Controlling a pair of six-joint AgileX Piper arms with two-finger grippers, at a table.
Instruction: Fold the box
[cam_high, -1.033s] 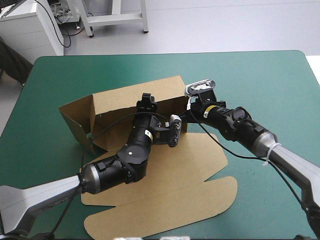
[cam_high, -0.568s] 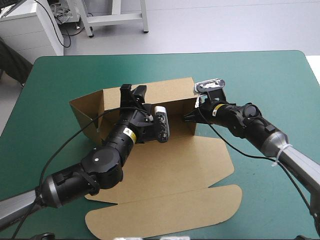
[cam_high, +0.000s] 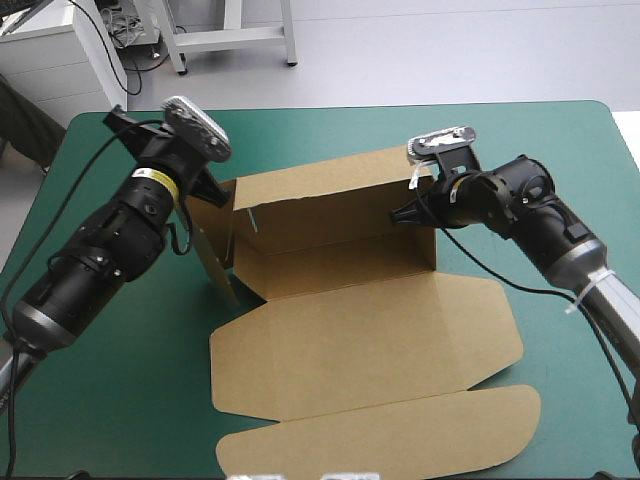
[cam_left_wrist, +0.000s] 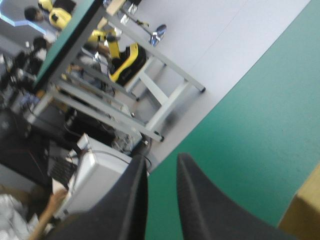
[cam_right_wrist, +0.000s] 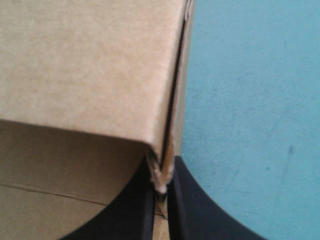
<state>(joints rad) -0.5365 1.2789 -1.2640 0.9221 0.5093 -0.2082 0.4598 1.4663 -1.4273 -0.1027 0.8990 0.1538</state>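
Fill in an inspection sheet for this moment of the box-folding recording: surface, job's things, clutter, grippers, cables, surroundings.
Surface: teal-green cover, flat, no marks that I can make out.
Job's things: brown box, back wall raised, left side wall partly up, the rest of the sheet flat toward the near edge.
Clutter: nothing seen.
Grippers: right gripper shut on the box at the back wall's right end; left gripper partly open, still closing, holding nothing, off the box, near the table's far left corner.
Cables: the robot's own, and others on the floor by the white cabinet.
Surroundings: a white cabinet and a white metal frame beyond the table's far edge.
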